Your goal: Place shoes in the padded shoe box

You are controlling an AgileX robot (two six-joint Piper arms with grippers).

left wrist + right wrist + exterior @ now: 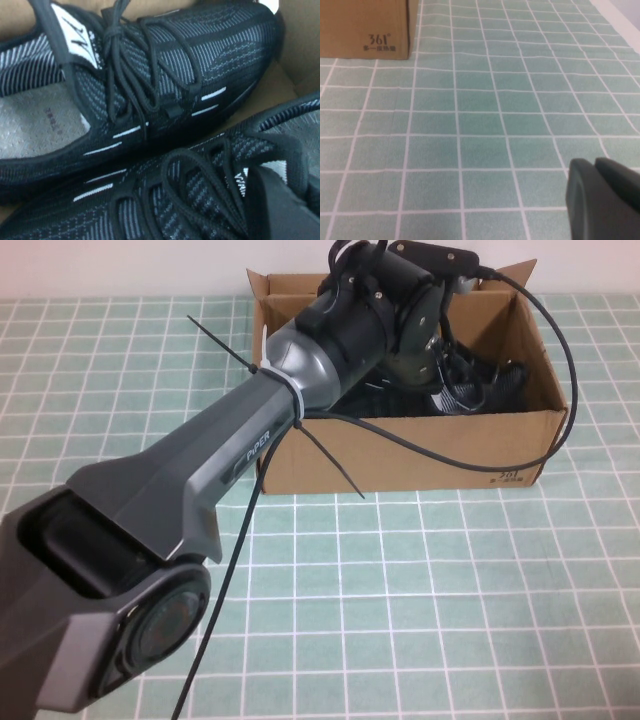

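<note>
The cardboard shoe box (400,455) stands at the far middle of the table, flaps upright. Both black knit shoes lie inside it, side by side, partly hidden under my left arm (470,390). In the left wrist view one shoe (165,75) lies beyond the other shoe (165,200). My left gripper (428,358) reaches down into the box. In its wrist view it (280,205) sits at the nearer shoe's tongue and looks shut on it. My right gripper (602,200) is shut and empty, low over the cloth, some way from the box corner (365,25). It does not show in the high view.
A green checked cloth (450,600) covers the table. My left arm and its black cable (560,360) stretch over the box's near left wall. Cardboard wall (300,45) shows close beside the shoes' toes.
</note>
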